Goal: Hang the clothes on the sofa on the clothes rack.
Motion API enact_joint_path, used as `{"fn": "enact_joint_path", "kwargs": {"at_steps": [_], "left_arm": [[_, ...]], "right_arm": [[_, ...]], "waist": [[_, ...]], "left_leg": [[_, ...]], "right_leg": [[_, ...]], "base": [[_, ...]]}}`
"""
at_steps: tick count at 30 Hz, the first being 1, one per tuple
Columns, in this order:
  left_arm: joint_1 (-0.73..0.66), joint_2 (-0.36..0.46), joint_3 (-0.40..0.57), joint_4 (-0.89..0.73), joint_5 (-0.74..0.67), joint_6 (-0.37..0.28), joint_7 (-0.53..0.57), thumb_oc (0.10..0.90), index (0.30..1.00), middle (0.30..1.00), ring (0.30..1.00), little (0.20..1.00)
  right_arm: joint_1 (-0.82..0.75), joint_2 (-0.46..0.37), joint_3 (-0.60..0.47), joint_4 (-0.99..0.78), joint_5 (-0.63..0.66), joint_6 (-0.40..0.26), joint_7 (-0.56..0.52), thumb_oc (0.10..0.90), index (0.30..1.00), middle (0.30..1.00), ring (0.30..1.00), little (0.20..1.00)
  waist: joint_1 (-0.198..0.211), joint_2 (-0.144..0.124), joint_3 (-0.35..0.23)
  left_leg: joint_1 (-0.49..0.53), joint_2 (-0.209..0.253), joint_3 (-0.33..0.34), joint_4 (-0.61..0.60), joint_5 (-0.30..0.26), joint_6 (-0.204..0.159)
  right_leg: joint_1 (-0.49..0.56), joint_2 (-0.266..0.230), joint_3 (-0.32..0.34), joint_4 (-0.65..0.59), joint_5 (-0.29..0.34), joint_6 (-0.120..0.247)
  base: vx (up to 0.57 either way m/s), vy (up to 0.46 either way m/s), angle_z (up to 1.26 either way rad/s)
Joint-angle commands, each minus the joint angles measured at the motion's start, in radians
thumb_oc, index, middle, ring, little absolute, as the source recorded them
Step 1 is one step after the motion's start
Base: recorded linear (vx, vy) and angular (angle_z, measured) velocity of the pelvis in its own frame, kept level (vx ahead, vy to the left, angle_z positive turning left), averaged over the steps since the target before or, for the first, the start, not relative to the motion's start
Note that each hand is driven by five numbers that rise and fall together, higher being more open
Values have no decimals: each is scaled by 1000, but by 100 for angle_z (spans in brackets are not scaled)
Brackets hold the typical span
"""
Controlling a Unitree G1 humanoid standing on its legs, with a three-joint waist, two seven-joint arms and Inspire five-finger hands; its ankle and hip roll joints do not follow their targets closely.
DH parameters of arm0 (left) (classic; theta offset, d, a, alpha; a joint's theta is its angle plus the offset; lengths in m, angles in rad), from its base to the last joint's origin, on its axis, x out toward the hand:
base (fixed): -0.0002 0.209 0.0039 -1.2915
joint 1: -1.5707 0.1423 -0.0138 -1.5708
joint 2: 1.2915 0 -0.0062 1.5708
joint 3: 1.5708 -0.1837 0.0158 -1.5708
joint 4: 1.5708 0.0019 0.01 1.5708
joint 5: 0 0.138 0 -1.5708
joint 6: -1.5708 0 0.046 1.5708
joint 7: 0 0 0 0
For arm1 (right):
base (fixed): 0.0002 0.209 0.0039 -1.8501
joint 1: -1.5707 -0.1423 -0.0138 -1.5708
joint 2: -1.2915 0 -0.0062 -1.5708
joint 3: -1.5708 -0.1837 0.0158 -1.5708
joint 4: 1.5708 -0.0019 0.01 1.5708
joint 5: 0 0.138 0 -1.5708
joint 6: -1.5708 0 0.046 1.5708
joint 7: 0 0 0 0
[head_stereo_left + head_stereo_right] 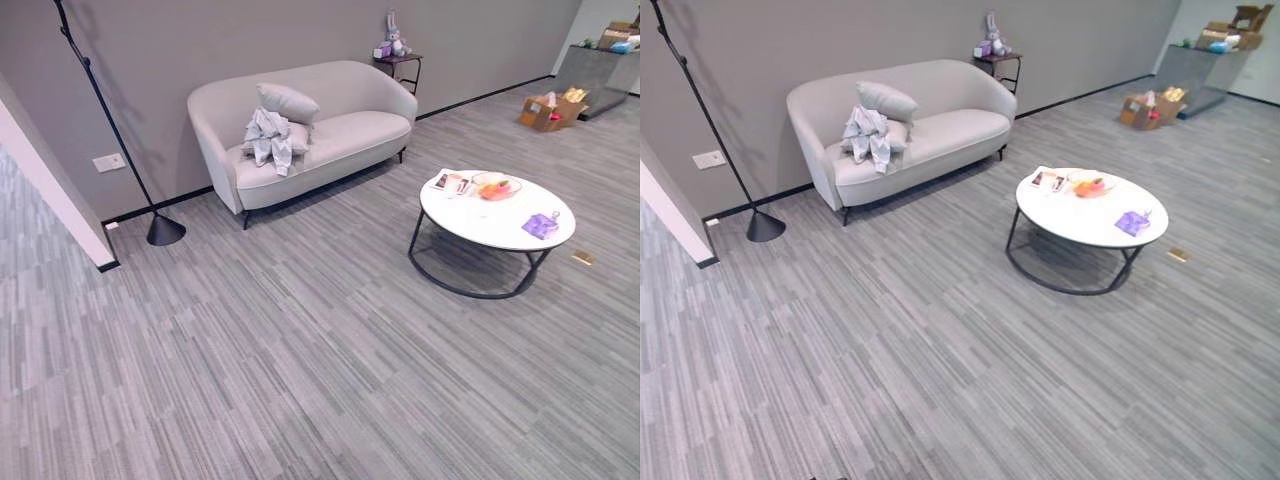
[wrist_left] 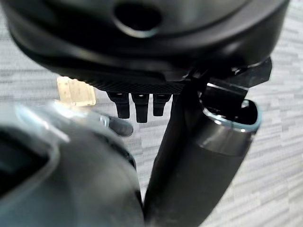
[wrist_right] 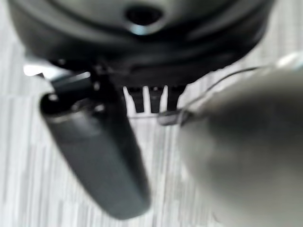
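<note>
Clothes (image 1: 269, 138) bunched on sofa (image 1: 340, 130), well apart from both your hands.
Pale grey bundle sits at the sofa's left end, against the cushion (image 1: 287, 102), draping down over the seat's front edge, long axis roughly vertical. Eye views give you the round white table (image 1: 500, 222) to the right and black pole stand (image 1: 115, 135) left of the sofa. Wrist views give left hand (image 2: 142, 106) and right hand (image 3: 149, 99), fingers straight, holding nothing, over grey floor.

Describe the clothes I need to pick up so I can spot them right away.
Find the light grey sofa against the grey wall. At its end nearer the black floor lamp, a crumpled pale grey-blue garment lies on the seat against a cushion. It is wrinkled and draped over the seat's front edge, unlike the smooth cushion.
</note>
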Motion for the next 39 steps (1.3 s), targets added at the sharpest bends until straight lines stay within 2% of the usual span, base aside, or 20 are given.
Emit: {"fn": "enact_joint_path", "kwargs": {"at_steps": [1, 8, 17, 19, 23, 24, 25, 26, 29, 30, 32, 34, 36, 37, 38, 39], "left_arm": [[-69, 10, 7, 66, 11, -27, 13, 800, 900, 900, 900, 900], [-39, 3, 32, 113, 5, 0, -8, 800, 900, 900, 900, 900], [-50, 3, 5, 95, 13, -5, -24, 800, 900, 900, 900, 900], [-52, 1, -12, 86, 24, -8, -23, 800, 900, 900, 900, 900], [-62, 16, -16, 85, 35, -11, -22, 800, 900, 900, 900, 900], [-63, 19, -16, 84, 40, -11, -22, 800, 900, 900, 900, 900], [-64, 23, -18, 83, 41, -11, -23, 800, 900, 900, 900, 900], [-64, 27, -17, 84, 42, -6, -26, 800, 900, 900, 900, 900], [-63, 35, -11, 90, 37, -1, -25, 800, 900, 900, 900, 900], [-60, 39, -2, 95, 36, 5, -24, 800, 900, 900, 900, 900], [-55, 42, -4, 103, 30, 8, -22, 800, 900, 900, 900, 900], [-47, 41, 6, 112, 15, 5, -21, 800, 900, 900, 900, 900], [-56, 42, 6, 115, 15, -1, -20, 800, 900, 900, 900, 900], [-62, 42, 3, 111, 20, -2, -21, 800, 900, 900, 900, 900], [-62, 43, 3, 111, 21, -2, -21, 800, 900, 900, 900, 900], [-81, 40, -9, 103, 35, -10, -17, 800, 900, 900, 900, 900]], "right_arm": [[-55, 58, -19, 62, -33, 3, 27, 800, 900, 900, 900, 900], [-17, 77, 19, 77, -101, 21, 65, 800, 900, 900, 900, 900], [-29, 66, 87, -11, -201, 6, 85, 800, 900, 900, 900, 900], [-32, 70, 107, -40, -217, 7, 95, 800, 900, 900, 900, 900], [-32, 78, 145, -81, -278, 14, 114, 800, 900, 900, 900, 900], [-31, 79, 146, -79, -281, 15, 116, 800, 900, 900, 900, 900], [-29, 80, 147, -80, -280, 16, 118, 800, 900, 900, 900, 900], [-29, 85, 151, -86, -279, 16, 121, 800, 900, 900, 900, 900], [-26, 92, 165, -113, -265, 16, 128, 800, 900, 900, 900, 900], [-23, 96, 181, -146, -250, 13, 133, 800, 900, 900, 900, 900], [-21, 103, 190, -189, -218, 3, 136, 800, 900, 900, 900, 900], [-17, 98, 201, -229, -197, -1, 138, 800, 900, 900, 900, 900], [-28, 84, 189, -210, -197, -3, 134, 800, 900, 900, 900, 900], [-31, 80, 182, -205, -192, -7, 129, 800, 900, 900, 900, 900], [-31, 80, 182, -205, -192, -7, 129, 800, 900, 900, 900, 900], [-42, 75, 159, -190, -186, -7, 121, 800, 900, 900, 900, 900]], "waist": [[36, -24, 21], [27, -20, 12], [-4, -26, 6], [-11, -27, 5], [-3, -40, 5], [-1, -41, 3], [-2, -41, 3], [0, -35, 8], [-5, -19, 31], [-12, -6, 61], [-28, 6, 85], [-47, 5, 101], [-62, -1, 122], [-69, -5, 128], [-71, -5, 127], [-90, -19, 138]], "left_leg": [[-31, -44, -68, -12, -31, 20], [-28, -50, -79, -12, -35, 20], [-33, -78, -75, -12, -58, 37], [-35, -94, -76, -12, -67, 45], [-25, -179, -103, -12, -101, 89], [-22, -189, -109, -12, -106, 95], [-18, -198, -114, -12, -110, 102], [-7, -210, -128, -12, -117, 118], [23, -221, -156, -12, -126, 151], [56, -229, -165, -12, -138, 173], [79, -219, -178, -12, -149, 183], [99, -212, -190, -12, -159, 177], [125, -215, -209, -12, -186, 163], [135, -218, -220, -12, -200, 155], [133, -218, -222, -12, -198, 154], [161, -216, -248, -12, -230, 135]], "right_leg": [[0, -62, -9, 6, 29, 25], [6, -57, -16, 5, 16, 22], [-11, -85, 6, 5, 39, 36], [-12, -102, 5, 5, 50, 43], [-3, -203, -25, 55, 120, 84], [-4, -213, -30, 73, 120, 85], [-6, -223, -31, 98, 116, 84], [-29, -237, -14, 186, 93, 70], [-91, -258, 46, 389, 99, 49], [-165, -278, 84, 560, 142, 48], [-252, -232, 120, 669, 113, 34], [-323, -157, 147, 620, 78, 15], [-358, -118, 143, 460, 74, 11], [-362, -120, 138, 362, 93, 19], [-360, -119, 135, 354, 98, 18], [-391, -127, 163, 169, 156, 49]], "base": [[0, 0, 0], [12, -6, 13], [2, 55, 0], [7, 150, 2], [57, 278, 21], [58, 209, 31], [77, 230, 28], [78, 236, 29], [88, 248, 26], [114, 272, 23], [101, 151, 27], [137, -29, 7], [211, -114, 5], [156, -90, 20], [297, -154, 48], [235, -102, 55]]}}
